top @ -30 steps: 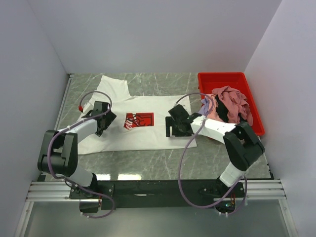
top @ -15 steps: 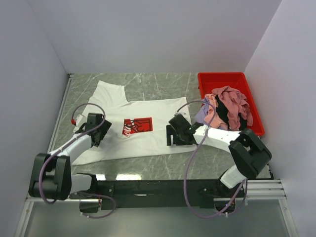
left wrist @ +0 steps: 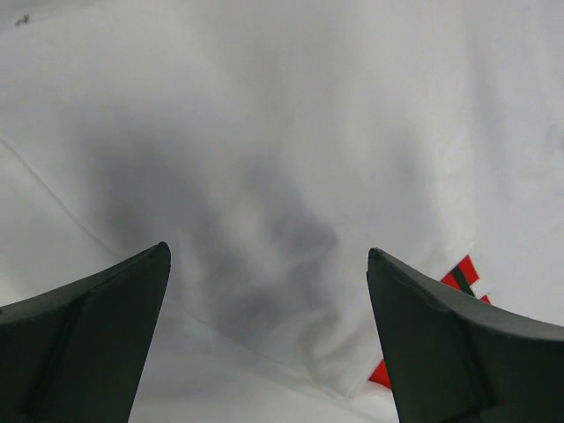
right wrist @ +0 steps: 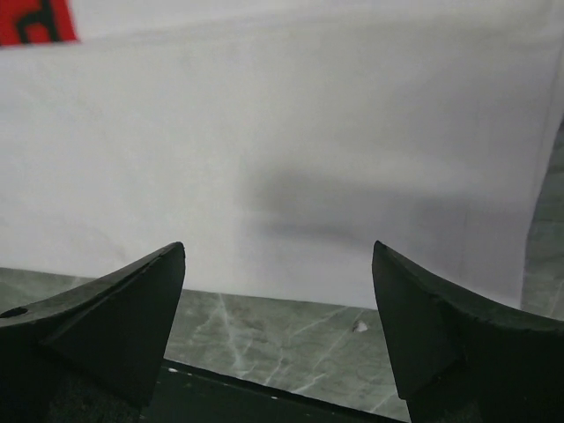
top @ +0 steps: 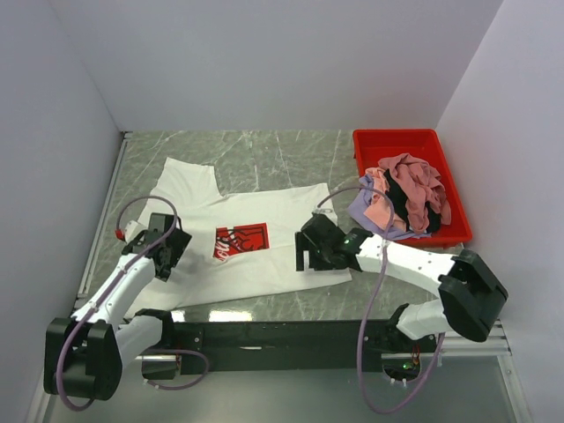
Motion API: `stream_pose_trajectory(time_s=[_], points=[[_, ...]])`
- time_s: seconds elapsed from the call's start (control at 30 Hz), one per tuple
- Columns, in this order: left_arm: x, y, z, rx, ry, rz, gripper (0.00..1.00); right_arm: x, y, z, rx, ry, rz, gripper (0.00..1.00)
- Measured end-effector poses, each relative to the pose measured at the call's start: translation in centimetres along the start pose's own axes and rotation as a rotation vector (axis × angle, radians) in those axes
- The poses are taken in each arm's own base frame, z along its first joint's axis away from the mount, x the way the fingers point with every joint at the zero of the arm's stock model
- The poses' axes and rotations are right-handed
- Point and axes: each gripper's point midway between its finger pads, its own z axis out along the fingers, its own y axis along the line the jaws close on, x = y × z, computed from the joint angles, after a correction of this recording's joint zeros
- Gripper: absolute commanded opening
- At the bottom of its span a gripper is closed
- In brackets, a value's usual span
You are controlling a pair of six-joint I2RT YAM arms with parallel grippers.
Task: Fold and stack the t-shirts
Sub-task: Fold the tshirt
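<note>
- Top view: shows a white cotton t-shirt with a red square chest print (top: 264,273) spread flat on the grey marble-patterned table (top: 282,154), collar end toward the far left.
- Places the left gripper (top: 169,254) low over the shirt's left side and the right gripper (top: 308,256) at its right edge.
- Shows a red rectangular plastic bin (top: 397,141) at the far right, with a crumpled heap of pink and lavender t-shirts (top: 405,194) spilling over its near-left rim.
- Left wrist view: shows dark fingers (left wrist: 88,344) spread wide with nothing held between them, only white cloth beyond and a corner of its red print at lower right.
- Right wrist view: shows that gripper's fingers (right wrist: 106,317) likewise wide apart and gripping nothing, with white cloth ahead and its straight edge lying on bare marble between them. Cannot tell whether the tips touch fabric.
</note>
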Motion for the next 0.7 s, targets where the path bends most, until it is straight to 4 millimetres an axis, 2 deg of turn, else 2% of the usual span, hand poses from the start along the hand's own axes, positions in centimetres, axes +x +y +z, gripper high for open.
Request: stream_pose_trajectory(time_s=[0.1, 0.17, 0.23, 0.33, 0.4, 0.53, 0.6, 0.7], points=[[-1.5, -1.7, -1.3, 0.010, -0.021, 0.007, 0.99, -2.9, 0.8, -1.9, 0.000, -0.073, 0.015, 0.96], [-3.5, -4.5, -2.6, 0.052, -0.057, 0.001, 1.00, -6.2, 1.9, -3.6, -0.032, -0.151, 0.042, 0.97], [-6.0, -8.3, -4.0, 0.105, -0.102, -0.013, 0.99, -9.4, 2.2, -5.3, -0.059, -0.228, 0.083, 0.97], [-9.5, -13.4, -5.2, 0.160, -0.167, -0.036, 1.00, -14.1, 0.9, -7.6, -0.060, -0.334, 0.153, 0.97], [-11.3, -15.9, -5.2, 0.168, -0.188, -0.037, 0.99, -16.1, -0.3, -8.6, -0.048, -0.380, 0.184, 0.97], [-14.7, -20.6, -2.4, 0.137, -0.212, -0.020, 1.00, -18.5, -2.6, -9.5, -0.009, -0.427, 0.223, 0.97], [-16.2, -23.0, -0.1, 0.120, -0.214, -0.002, 0.99, -19.4, -3.6, -9.6, 0.010, -0.440, 0.238, 0.98], [-18.0, -25.5, 4.1, 0.077, -0.208, 0.030, 0.99, -19.7, -4.4, -9.3, 0.033, -0.436, 0.238, 0.97]])
